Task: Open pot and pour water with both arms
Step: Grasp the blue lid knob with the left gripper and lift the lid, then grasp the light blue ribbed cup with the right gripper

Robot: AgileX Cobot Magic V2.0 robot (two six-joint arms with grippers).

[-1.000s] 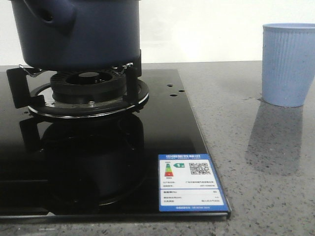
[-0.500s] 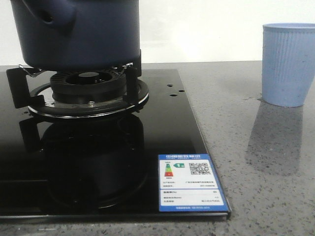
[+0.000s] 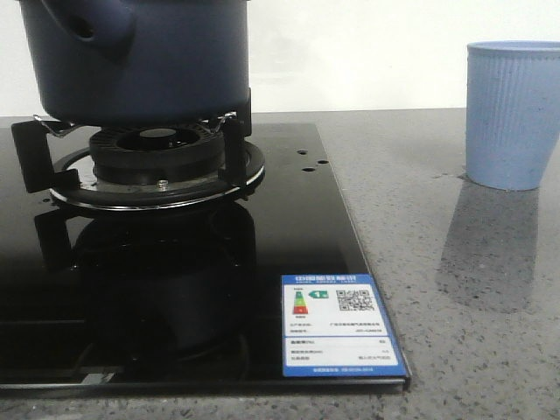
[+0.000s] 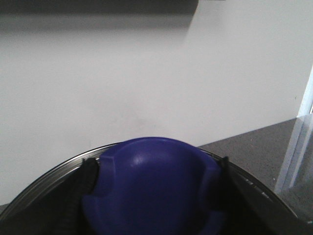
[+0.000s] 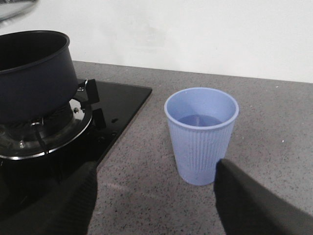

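The dark navy pot (image 3: pixel 140 61) stands on the burner (image 3: pixel 157 157) at the far left; its stubby handle (image 3: pixel 92 26) points forward. In the right wrist view the pot (image 5: pixel 29 73) is open, with no lid on it. My left gripper (image 4: pixel 156 171) is shut on the lid's blue knob (image 4: pixel 156 196), one finger on each side, and holds the metal-rimmed lid (image 4: pixel 44 183) up against the white wall. A bit of that lid (image 5: pixel 14 7) shows above the pot. My right gripper (image 5: pixel 154 196) is open and empty, just short of the light blue ribbed cup (image 5: pixel 200 137), which holds water.
The black glass hob (image 3: pixel 289 227) with a blue energy label (image 3: pixel 339 324) covers the left of the speckled grey counter (image 3: pixel 472 289). The cup (image 3: pixel 514 114) stands on the counter at the right. A white wall runs behind. Neither arm shows in the front view.
Nothing has visibly moved in the front view; only a faint reflection at the hob's front left edge differs.
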